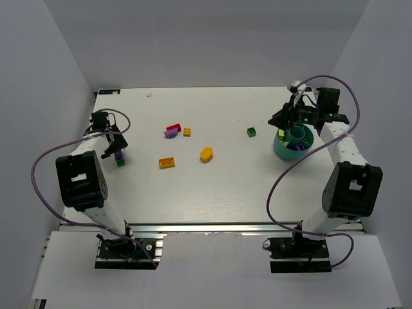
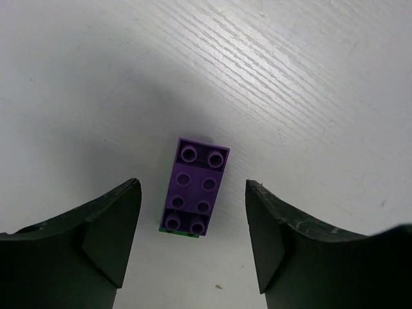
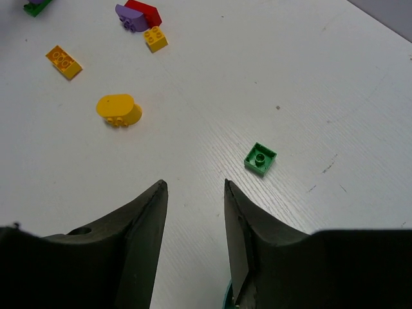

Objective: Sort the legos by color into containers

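Left claw (image 2: 192, 193) is open. It hangs low over the white worktop (image 1: 219, 187) at the far left. Its two black fingers (image 2: 109, 238) straddle a purple eight-stud plastic brick (image 2: 196, 187), with a gap on each side and no touch. The purple brick sits stacked on a green brick, of which only a thin edge (image 2: 177, 233) shows below it in the wrist view. From above the green one (image 1: 120, 163) pokes out on the near side.

Right claw (image 3: 194, 187) is open too, a narrower gap with bare worktop showing between the fingers and nothing gripped. It sits over the left rim of the round teal plastic bowl (image 1: 282, 150) at the far right. The right arm's wrist covers part of the bowl from above. Lime-yellow pieces (image 1: 295, 145) lie in the bowl around the inner cup; the count can't be told.

Loose bricks on the worktop between the arms:
- A small green square brick with one stud (image 3: 260, 158) is closest to the right claw and stands alone.
- A yellow-orange oval brick (image 3: 119, 109) is mid-worktop.
- An orange flat oblong brick (image 3: 63, 61) is near the oval one, to its left, not touching.
- A red brick (image 3: 145, 11), a lilac brick (image 3: 127, 14) and a small yellow-orange square brick (image 3: 155, 38) are bunched farther back. The red and lilac ones touch, and the small square one is just beside them.
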